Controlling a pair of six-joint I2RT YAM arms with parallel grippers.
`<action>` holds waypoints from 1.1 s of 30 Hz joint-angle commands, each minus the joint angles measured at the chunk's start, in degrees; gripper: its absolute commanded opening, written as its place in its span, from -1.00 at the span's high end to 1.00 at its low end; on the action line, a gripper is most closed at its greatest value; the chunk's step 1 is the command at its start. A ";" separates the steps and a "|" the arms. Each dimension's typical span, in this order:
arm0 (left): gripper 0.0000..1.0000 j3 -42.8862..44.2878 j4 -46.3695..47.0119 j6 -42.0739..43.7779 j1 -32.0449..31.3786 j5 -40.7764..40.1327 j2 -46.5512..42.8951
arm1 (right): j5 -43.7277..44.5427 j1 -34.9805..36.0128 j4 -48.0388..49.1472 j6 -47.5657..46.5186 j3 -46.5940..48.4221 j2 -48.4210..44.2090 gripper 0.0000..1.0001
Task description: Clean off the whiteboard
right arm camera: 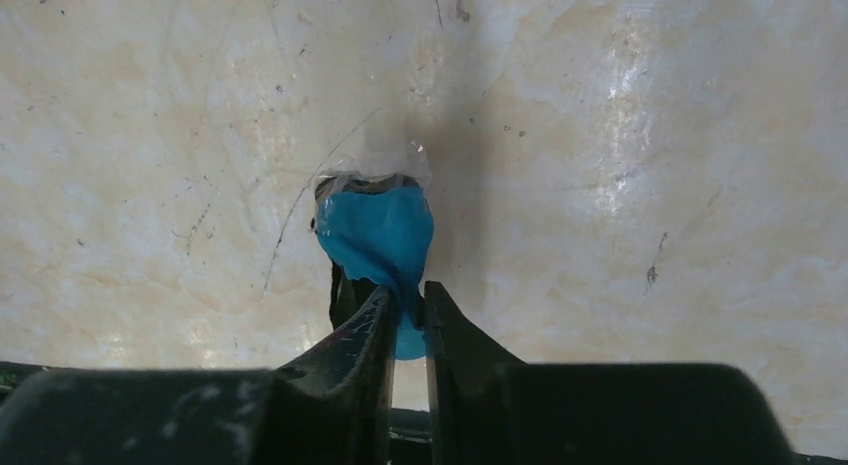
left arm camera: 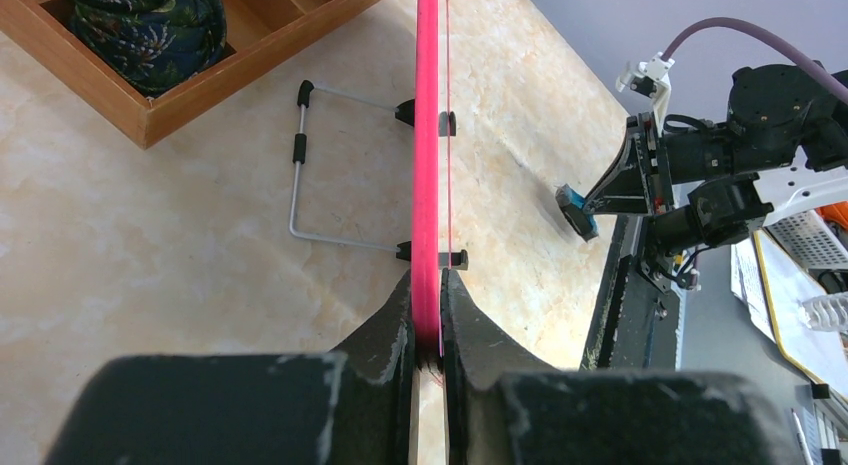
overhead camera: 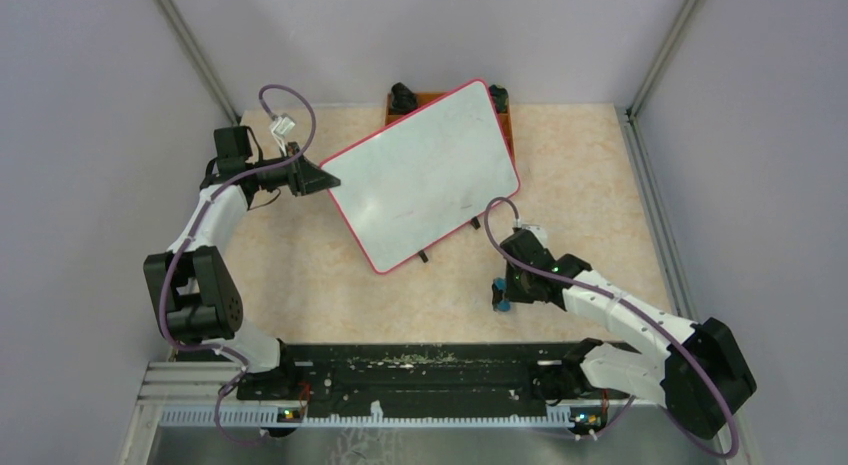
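The whiteboard (overhead camera: 425,170), white with a thin red rim, stands tilted at the back middle of the table; only faint smears show on its face. My left gripper (overhead camera: 322,177) is shut on its left corner; in the left wrist view the fingers (left arm camera: 428,290) clamp the red rim (left arm camera: 428,135) edge-on. My right gripper (overhead camera: 500,293) is shut on a blue eraser (right arm camera: 378,235), low over the tabletop in front of the board's right corner and apart from it. The eraser also shows in the left wrist view (left arm camera: 577,207).
A brown wooden tray (overhead camera: 506,123) sits behind the board, holding a dark patterned cloth (left arm camera: 150,25). The board's wire stand (left arm camera: 298,175) with black feet rests on the beige tabletop (overhead camera: 320,285). Grey walls enclose three sides.
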 commanded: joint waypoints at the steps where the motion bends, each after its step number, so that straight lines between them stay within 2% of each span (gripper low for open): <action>1: 0.73 0.01 -1.10 6.10 -1.58 -3.04 0.29 | -0.33 0.86 2.62 0.37 -0.21 -1.04 0.55; 3: 0.72 0.12 -1.20 6.15 -1.64 -2.83 0.28 | -0.67 0.85 2.81 0.11 -0.31 -1.14 0.37; 5: 0.71 0.12 -1.31 6.13 -1.67 -2.74 0.25 | -1.28 0.87 3.01 -0.19 -0.32 -1.01 0.31; 11: 0.71 0.13 -1.65 6.45 -1.73 -3.26 -0.12 | 0.37 1.70 2.11 -0.26 -0.15 -0.27 0.28; 16: 0.71 0.13 -1.79 6.49 -1.76 -3.55 -0.63 | 12.07 8.11 -3.47 5.13 2.91 4.02 0.29; 18: 0.71 0.13 -1.91 6.66 -1.78 -3.71 -0.68 | 8.71 8.68 1.01 4.82 1.52 2.99 0.28; 20: 0.71 0.13 -2.19 6.91 -1.80 -3.88 -0.88 | 9.50 8.93 2.06 6.62 0.54 0.83 0.28; 22: 0.71 0.01 -2.43 7.25 -1.86 -4.00 -1.02 | 5.52 8.71 6.04 5.73 -1.15 -1.60 0.27; 23: 0.70 0.02 -2.44 7.36 -1.84 -4.05 -1.03 | 8.75 9.23 4.62 7.07 -0.89 -2.50 0.29; 24: 0.67 0.08 -2.51 7.30 -1.85 -4.13 -0.94 | 13.48 10.95 1.53 8.65 0.17 -2.46 0.27; 25: 0.63 0.19 -2.61 7.28 -1.84 -4.10 -0.90 | 13.35 11.67 0.09 9.18 1.14 -2.16 0.18; 26: 0.59 0.21 -2.62 7.32 -1.84 -4.01 -0.90 | 11.31 10.89 1.64 7.60 0.71 -2.44 0.18; 27: 0.53 0.26 -2.60 7.30 -1.96 -4.20 -0.78 | 12.86 11.46 1.24 7.42 0.89 -2.52 0.22; 29: 0.37 0.65 -2.81 7.04 -2.04 -4.53 -0.60 | 20.69 14.02 -6.36 10.80 4.57 1.02 0.15; 30: 0.35 0.78 -3.07 7.21 -2.09 -4.65 -0.68 | 20.48 14.07 -7.22 10.47 5.36 1.78 0.13; 33: 0.07 1.06 -3.19 7.25 -2.09 -6.69 -1.38 | 19.10 14.14 -4.41 8.90 4.90 1.34 0.13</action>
